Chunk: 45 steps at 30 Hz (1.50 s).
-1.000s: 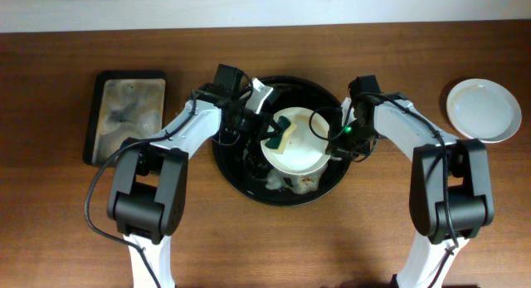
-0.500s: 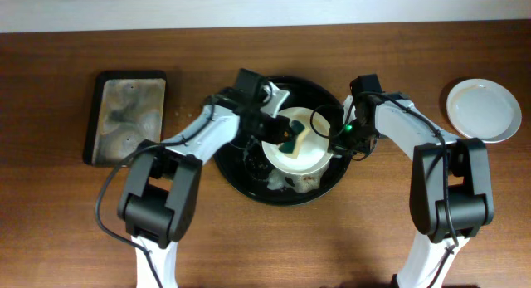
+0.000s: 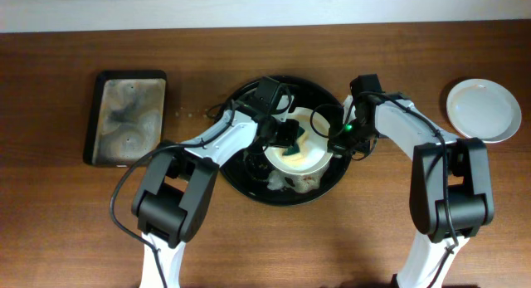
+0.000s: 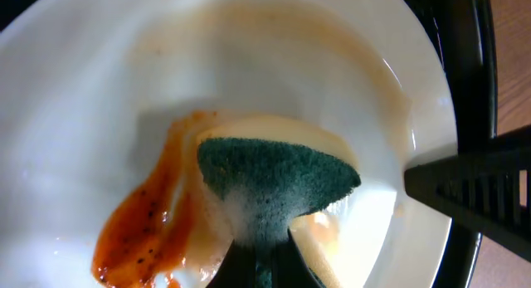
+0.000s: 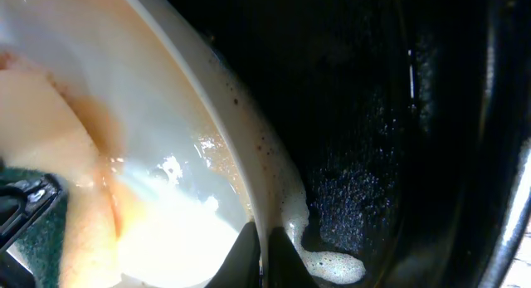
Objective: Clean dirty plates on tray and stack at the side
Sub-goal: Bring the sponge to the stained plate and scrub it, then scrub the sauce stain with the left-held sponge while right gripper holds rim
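Note:
A white plate (image 3: 314,158) smeared with orange-red sauce (image 4: 148,230) lies on the round black tray (image 3: 234,168). My left gripper (image 3: 284,135) is shut on a green-and-yellow sponge (image 4: 275,182) pressed onto the plate's face beside the smear. The plate's right rim (image 5: 249,168) is pinched by my shut right gripper (image 5: 264,240), with foam (image 5: 328,263) on the tray next to it. One clean white plate (image 3: 484,110) sits on the table at the far right.
A rectangular black tray (image 3: 129,115), wet with grey suds, lies on the wooden table to the left. The right gripper's finger (image 4: 473,192) shows at the plate's edge in the left wrist view.
My left gripper has swept the sponge rightward across the plate. The right gripper's fingers have closed on the plate's rim without shifting place.

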Available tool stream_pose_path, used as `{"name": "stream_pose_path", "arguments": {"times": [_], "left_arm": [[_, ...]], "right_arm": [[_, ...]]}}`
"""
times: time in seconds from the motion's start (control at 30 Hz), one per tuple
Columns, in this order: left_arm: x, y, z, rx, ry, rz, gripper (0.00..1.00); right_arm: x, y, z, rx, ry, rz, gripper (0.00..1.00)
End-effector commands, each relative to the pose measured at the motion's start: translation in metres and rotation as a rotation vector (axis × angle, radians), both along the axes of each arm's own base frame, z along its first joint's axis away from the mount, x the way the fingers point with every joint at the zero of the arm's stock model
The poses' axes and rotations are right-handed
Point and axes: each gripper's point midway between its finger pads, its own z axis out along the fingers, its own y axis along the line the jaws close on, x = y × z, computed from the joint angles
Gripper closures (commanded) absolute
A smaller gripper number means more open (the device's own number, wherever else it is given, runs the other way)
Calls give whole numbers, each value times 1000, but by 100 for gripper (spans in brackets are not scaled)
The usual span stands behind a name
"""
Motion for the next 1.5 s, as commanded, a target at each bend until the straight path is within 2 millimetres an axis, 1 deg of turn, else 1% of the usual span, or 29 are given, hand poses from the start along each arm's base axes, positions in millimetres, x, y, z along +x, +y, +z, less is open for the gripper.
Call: {"name": "stream_pose_path", "arguments": {"times": [0.0,0.17,0.27,0.37,0.5,0.6,0.7,0.83,0.97,1.03,1.13,1.27,1.47], "left_arm": [[-4,33,-56,177,72,116,100],[-1,48,-57,204,109,204,100],[4,61,-54,242,116,243,100],[14,76,-45,302,101,276,100],[26,88,-30,384,60,287,100],[31,99,-21,452,36,297,100],[32,104,-16,487,26,290,100],[32,104,-9,492,35,288,100],[42,99,12,479,11,286,100],[46,97,19,475,-2,278,100],[49,96,26,472,-13,269,100],[51,95,30,474,-24,244,100],[57,92,50,477,-56,200,100]], "right_arm": [[-2,-2,-11,-17,28,-3,96],[-5,-6,-12,-40,40,-5,96],[-6,-9,-13,-57,44,-6,96],[-6,-9,-13,-57,43,-6,96],[-6,-9,-13,-57,43,-6,96],[-6,-9,-13,-57,43,-6,96],[-6,-9,-13,-57,43,-6,96],[-6,-9,-13,-57,43,-7,96],[-6,-9,-13,-57,43,-7,96],[-6,-9,-13,-57,43,-7,96],[-6,-10,-13,-65,43,-7,96],[-6,-10,-13,-65,45,-7,96],[-8,-10,-13,-65,53,-7,96]]}}
